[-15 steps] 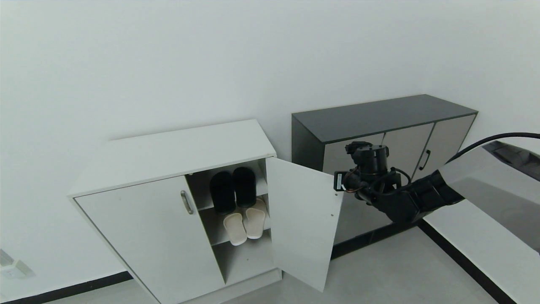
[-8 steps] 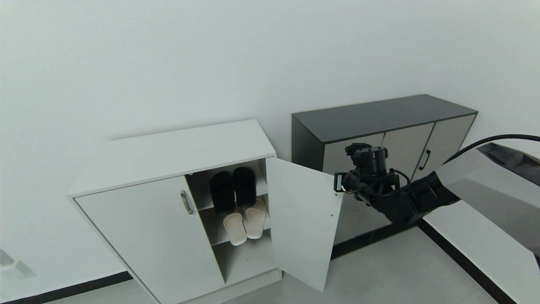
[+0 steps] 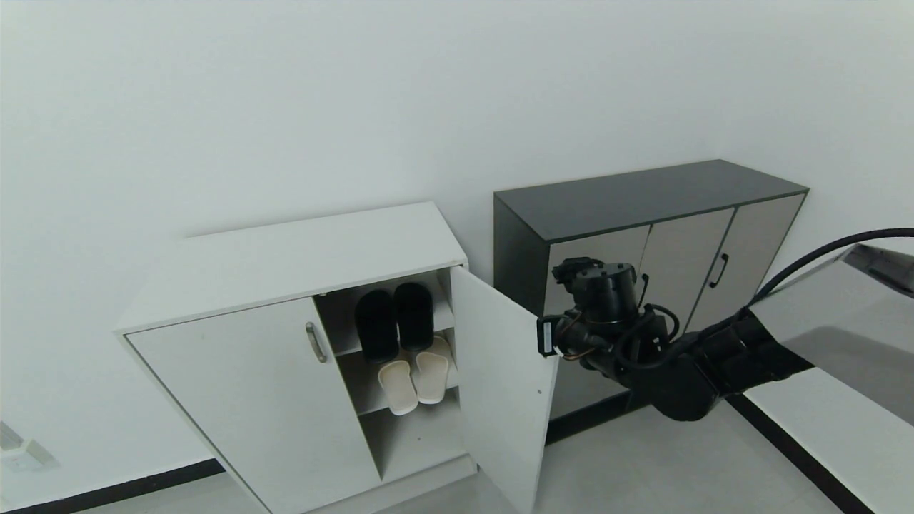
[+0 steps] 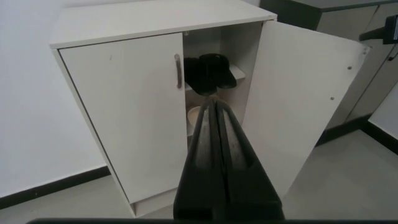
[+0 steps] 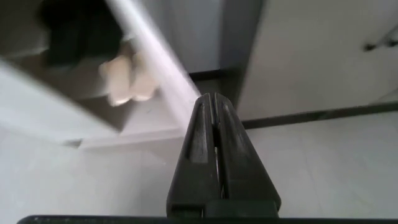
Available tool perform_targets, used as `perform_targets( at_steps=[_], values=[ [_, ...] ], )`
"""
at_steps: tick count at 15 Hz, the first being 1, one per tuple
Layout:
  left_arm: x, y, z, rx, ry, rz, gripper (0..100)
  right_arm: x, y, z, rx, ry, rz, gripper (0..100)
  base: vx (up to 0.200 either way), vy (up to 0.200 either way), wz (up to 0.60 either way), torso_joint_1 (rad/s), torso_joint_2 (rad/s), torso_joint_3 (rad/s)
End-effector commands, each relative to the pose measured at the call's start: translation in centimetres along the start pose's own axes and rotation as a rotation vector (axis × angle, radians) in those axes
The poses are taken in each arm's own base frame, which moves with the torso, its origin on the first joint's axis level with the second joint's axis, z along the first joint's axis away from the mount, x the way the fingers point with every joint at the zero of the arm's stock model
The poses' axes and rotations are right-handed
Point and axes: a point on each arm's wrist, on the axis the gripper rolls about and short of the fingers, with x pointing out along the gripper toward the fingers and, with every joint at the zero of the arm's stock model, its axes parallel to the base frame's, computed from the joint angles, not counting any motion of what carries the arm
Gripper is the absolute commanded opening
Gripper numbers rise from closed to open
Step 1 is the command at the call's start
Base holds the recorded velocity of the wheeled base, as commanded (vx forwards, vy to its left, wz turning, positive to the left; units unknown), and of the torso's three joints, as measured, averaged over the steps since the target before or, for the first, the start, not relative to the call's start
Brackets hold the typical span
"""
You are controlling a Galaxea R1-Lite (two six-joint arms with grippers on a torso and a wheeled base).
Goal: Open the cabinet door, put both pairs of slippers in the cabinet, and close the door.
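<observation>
two grippers, both with fingers pinched fully together and nothing held. left gripper (image 4: 214,102) hangs well back in front of the white two-door laminate cabinet (image 3: 307,250), aimed at the gap between its doors. right gripper (image 3: 550,335) sits at the free edge of the open white cabinet door (image 3: 503,371), on its outer-face side, upper half of the edge. contact or just beside, cannot tell. in the right wrist view the door edge (image 5: 155,59) runs slantwise just past the closed tips (image 5: 214,99).

key relation: the door is hinged on the cabinet's right side and stands swung out, long axis upright, free edge toward the robot. the opening lies to the robot's left of the right gripper, so judging from this, closing means pushing the outer face leftward and back. right arm is by far the nearer one. risk: closed tips slipping off the thin edge.

counts: 2 pairs, 4 slippers, all already inside. black foam slippers (image 3: 395,321) x2 on the upper shelf, cream foam slippers (image 3: 415,375) x2 on the shelf below, toes in. bottom shelf bare. white cabinet doors: 2, one open, the shut left door (image 3: 250,407) with 1 metal bar handle (image 3: 314,343).

behind, against the wall: 1 dark grey low sideboard (image 3: 643,189), 3 front panels.

only the door closing looks left to do.
</observation>
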Motion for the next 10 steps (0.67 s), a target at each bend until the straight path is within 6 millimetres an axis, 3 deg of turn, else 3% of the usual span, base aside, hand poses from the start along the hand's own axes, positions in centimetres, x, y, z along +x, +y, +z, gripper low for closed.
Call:
perform_targets(
  at_steps=[1,4,10],
  values=[
    [0.0,0.0,0.0,0.0,0.0,0.0,0,-2.7,2.0,0.5,-0.014,-0.014,0.062,0,0.0,0.0,0.0,0.0,0.0,0.0],
    [0.0,0.0,0.0,0.0,0.0,0.0,0,-4.3,2.8,0.4,-0.03,-0.025,0.098,0,0.0,0.0,0.0,0.0,0.0,0.0],
    [0.0,0.0,0.0,-0.002,0.0,0.0,0,-4.5,2.9,0.0,-0.05,-0.029,0.108,0,0.0,0.0,0.0,0.0,0.0,0.0]
  ],
)
